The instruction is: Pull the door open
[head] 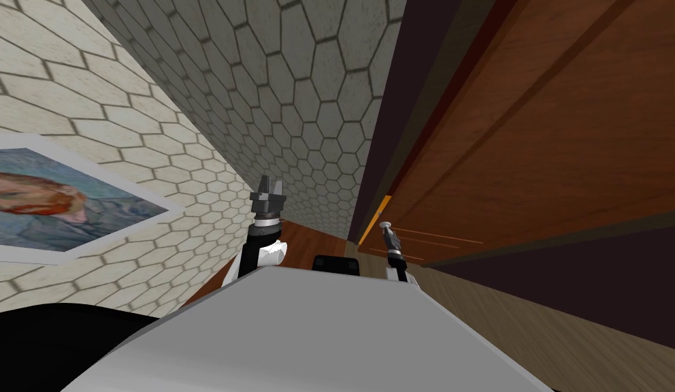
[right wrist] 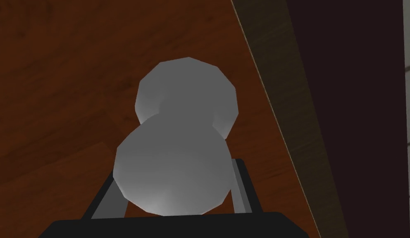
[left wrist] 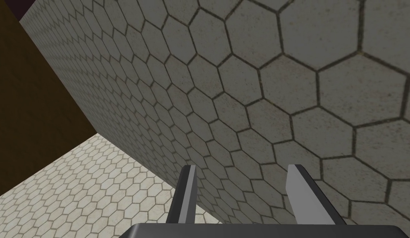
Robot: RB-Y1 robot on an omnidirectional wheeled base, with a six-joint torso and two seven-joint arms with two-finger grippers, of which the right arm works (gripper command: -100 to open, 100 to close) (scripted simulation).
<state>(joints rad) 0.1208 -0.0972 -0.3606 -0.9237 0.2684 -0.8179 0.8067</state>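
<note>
A reddish-brown wooden door fills the right side of the head view, slanted by the camera's roll. It meets a dark frame, and past the frame a wall of grey hexagonal tiles runs away.

The right gripper is at the door's knob, low on the door face and close to the door's free edge. In the right wrist view the knob lies directly ahead of the gripper, between its fingers, which press against its two sides in a pinch. The knob is plain pale grey with a faceted shape. It has a rounded head nearest the gripper and a second rounded part behind it against the wood. Its long axis stands straight out from the door face, in line with the gripper's reach. Just beyond the knob, the door's edge shows as a thin tan strip with a dark area past it.

The left gripper is raised well apart from the door, pointing at the tiled wall. Its fingers are spread with nothing between them.

The right arm is plainly the nearer one. As I judge it, the grip is made and the pull should run back along the knob's axis, away from the door face.
</note>
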